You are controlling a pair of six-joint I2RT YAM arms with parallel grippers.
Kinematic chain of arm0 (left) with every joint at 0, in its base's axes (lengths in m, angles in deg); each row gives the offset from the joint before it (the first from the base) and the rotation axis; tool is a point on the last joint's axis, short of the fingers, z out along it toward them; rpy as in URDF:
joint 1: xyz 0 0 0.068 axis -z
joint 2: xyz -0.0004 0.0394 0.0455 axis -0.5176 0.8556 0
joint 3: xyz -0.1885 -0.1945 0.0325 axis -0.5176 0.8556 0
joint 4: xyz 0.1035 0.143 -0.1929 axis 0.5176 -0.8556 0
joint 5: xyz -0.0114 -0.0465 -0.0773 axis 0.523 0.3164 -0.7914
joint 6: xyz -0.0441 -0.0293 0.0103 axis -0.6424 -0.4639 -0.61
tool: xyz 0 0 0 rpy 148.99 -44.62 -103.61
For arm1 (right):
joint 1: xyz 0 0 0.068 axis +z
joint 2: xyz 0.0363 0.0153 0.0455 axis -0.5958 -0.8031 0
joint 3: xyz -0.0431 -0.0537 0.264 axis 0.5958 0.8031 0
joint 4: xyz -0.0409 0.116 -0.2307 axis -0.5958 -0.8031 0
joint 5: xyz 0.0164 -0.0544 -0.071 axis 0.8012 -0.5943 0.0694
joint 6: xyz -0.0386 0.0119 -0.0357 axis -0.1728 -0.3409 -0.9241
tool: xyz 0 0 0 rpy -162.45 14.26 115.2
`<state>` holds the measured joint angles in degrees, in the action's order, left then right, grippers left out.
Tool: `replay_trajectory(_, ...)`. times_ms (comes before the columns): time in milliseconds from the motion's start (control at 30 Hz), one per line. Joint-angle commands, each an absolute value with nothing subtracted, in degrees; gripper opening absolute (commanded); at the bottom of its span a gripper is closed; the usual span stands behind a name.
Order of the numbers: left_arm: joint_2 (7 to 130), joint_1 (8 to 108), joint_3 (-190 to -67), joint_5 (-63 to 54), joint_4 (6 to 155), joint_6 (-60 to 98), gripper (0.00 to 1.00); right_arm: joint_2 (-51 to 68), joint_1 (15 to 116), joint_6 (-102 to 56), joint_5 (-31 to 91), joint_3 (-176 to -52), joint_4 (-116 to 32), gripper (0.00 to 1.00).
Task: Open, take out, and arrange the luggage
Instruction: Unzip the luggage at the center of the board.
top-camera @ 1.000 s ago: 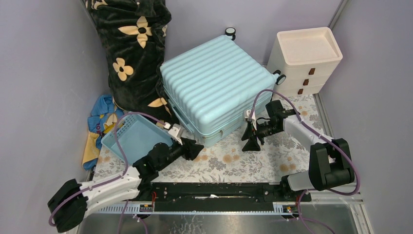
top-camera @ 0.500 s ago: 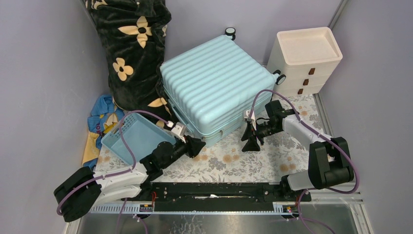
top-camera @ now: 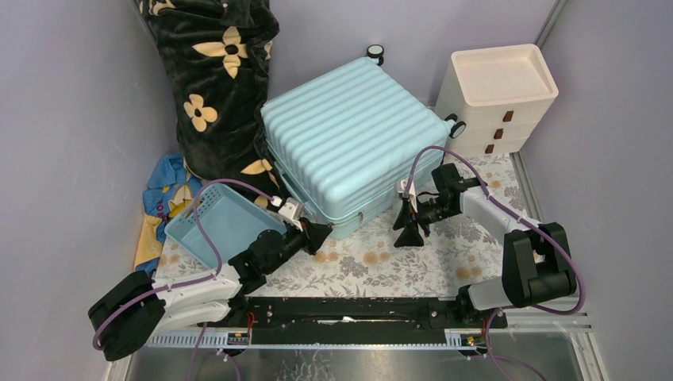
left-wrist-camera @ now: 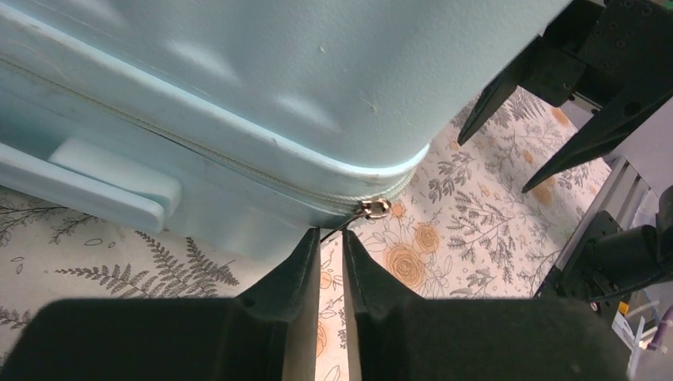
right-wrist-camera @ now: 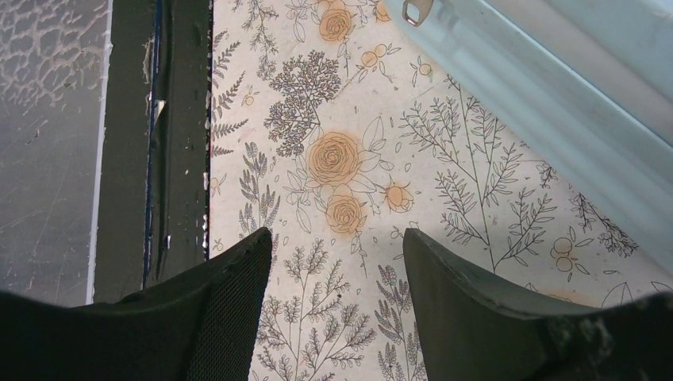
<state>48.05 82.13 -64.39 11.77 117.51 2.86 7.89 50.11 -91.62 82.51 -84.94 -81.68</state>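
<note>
**Step in hand: gripping the zip pull.**

1. The left jaws stand narrow, with a slim gap between them, just below the zip ring (left-wrist-camera: 374,209) at the luggage's near corner. A thin dark tab runs from the ring down toward the tips. It cannot be told whether the tab is pinched.
2. Seat the tab fully before pulling. Then draw along the zip seam, low and parallel to it, following the rounded corner. An outward tug would likely slip off.
3. The right jaws stand wide with nothing between them, over the desk (top-camera: 373,262) just beside the luggage's near right side. From there they could brace the shell.

**Orientation.** The luggage (top-camera: 349,135) lies flat on its broad side at the middle of the desk, toward the far edge. Its long axis appears diagonal, with the wheels toward the far right corner and the handle end toward the near left.
</note>
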Motion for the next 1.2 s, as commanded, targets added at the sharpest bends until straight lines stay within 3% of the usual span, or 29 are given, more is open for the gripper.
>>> replay_trajectory(0, 47.76, 81.92, -66.22, 12.72, 120.49, 3.25, 0.16, 7.85, 50.76, -92.95, 82.24, -87.13, -83.02, 0.69)
replay_trajectory(200, 46.97, 81.91, -66.71, 12.37, 118.9, 4.35, 0.02, 7.77, 50.88, -92.94, 82.26, -87.13, -83.12, 0.69)
replay_trajectory(400, 45.56, 81.95, -66.56, 10.51, 119.0, 5.65, 0.0, 7.69, 50.87, -92.95, 82.16, -87.13, -83.01, 0.69)
replay_trajectory(567, 45.29, 81.96, -65.52, 8.79, 121.5, 5.08, 0.16, 7.77, 50.88, -92.98, 81.99, -87.13, -82.99, 0.69)
replay_trajectory(800, 46.75, 81.89, -65.74, 8.61, 122.09, 3.73, 0.2, 7.84, 50.84, -93.03, 81.9, -87.13, -82.99, 0.69)
replay_trajectory(967, 48.15, 81.97, -66.07, 8.31, 123.13, 3.43, 0.13, 7.81, 50.89, -93.01, 81.9, -87.14, -83.04, 0.69)
replay_trajectory(1100, 47.98, 81.95, -65.81, 7.12, 124.26, 3.73, 0.01, 7.82, 50.89, -93.01, 81.91, -87.13, -83.06, 0.69)
replay_trajectory(1167, 47.49, 81.91, -65.36, 6.43, 124.82, 4.02, 0.0, 7.84, 50.88, -93.03, 81.9, -87.13, -83.07, 0.69)
